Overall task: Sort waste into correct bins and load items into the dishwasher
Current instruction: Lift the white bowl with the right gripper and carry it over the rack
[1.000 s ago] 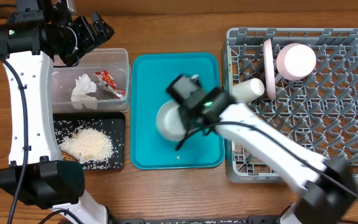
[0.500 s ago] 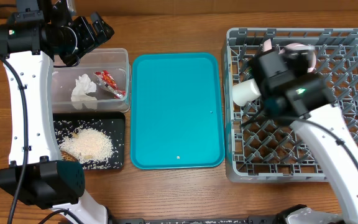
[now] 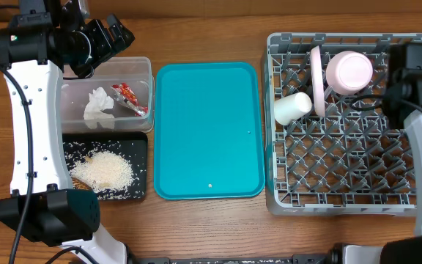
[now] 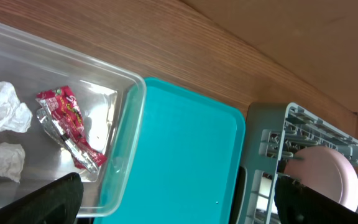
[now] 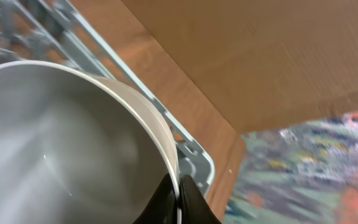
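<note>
The bowl (image 5: pixel 61 143), pale and glossy inside, is clamped at its rim by the right gripper (image 5: pixel 179 196); it has been carried from the tray (image 3: pixel 209 110) over the rack (image 3: pixel 343 169).

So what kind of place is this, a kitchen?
Probably not a real kitchen, more a robot practice set-up for washing-up. Two robot arms stand at a wooden table, with a dish rack holding a plate and cup, and bins of rubbish.
</note>
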`<action>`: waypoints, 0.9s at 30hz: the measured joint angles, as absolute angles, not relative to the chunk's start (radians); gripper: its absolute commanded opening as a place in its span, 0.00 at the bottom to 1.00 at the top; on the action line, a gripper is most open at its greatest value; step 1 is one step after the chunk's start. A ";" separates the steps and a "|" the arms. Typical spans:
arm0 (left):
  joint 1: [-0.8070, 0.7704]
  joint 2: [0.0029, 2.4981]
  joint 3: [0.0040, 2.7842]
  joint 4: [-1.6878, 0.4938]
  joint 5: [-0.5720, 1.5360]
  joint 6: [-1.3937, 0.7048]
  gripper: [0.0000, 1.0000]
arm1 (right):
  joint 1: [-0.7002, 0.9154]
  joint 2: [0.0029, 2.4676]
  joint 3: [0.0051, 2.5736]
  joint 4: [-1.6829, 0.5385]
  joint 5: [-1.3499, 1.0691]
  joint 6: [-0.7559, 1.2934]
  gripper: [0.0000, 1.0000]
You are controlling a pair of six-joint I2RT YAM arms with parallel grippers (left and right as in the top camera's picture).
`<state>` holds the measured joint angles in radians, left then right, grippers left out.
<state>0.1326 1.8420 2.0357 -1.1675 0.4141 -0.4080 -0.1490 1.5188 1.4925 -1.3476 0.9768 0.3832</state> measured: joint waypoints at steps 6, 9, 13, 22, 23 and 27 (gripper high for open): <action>0.133 1.842 2.036 -1.168 0.414 -0.408 1.00 | -0.226 1.584 1.481 -1.345 0.974 0.385 0.04; 0.133 1.842 2.036 -1.168 0.414 -0.408 1.00 | -0.236 1.616 1.477 -1.346 0.973 0.386 0.04; 0.133 1.842 2.036 -1.168 0.414 -0.408 1.00 | -0.235 1.658 1.450 -1.341 0.972 0.386 0.04; 0.133 1.842 2.036 -1.168 0.414 -0.408 1.00 | -0.236 1.708 1.418 -1.351 0.910 0.393 0.04; 0.133 1.842 2.036 -1.168 0.414 -0.408 1.00 | -0.236 1.708 1.419 -1.350 0.897 0.395 0.04; 0.133 1.842 2.036 -1.167 0.414 -0.408 1.00 | -0.235 1.708 1.419 -1.345 0.809 0.400 0.04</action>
<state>0.1326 1.8416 2.0357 -1.1671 0.4141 -0.4080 -0.2348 1.7084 1.4185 -1.3449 0.8093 0.3996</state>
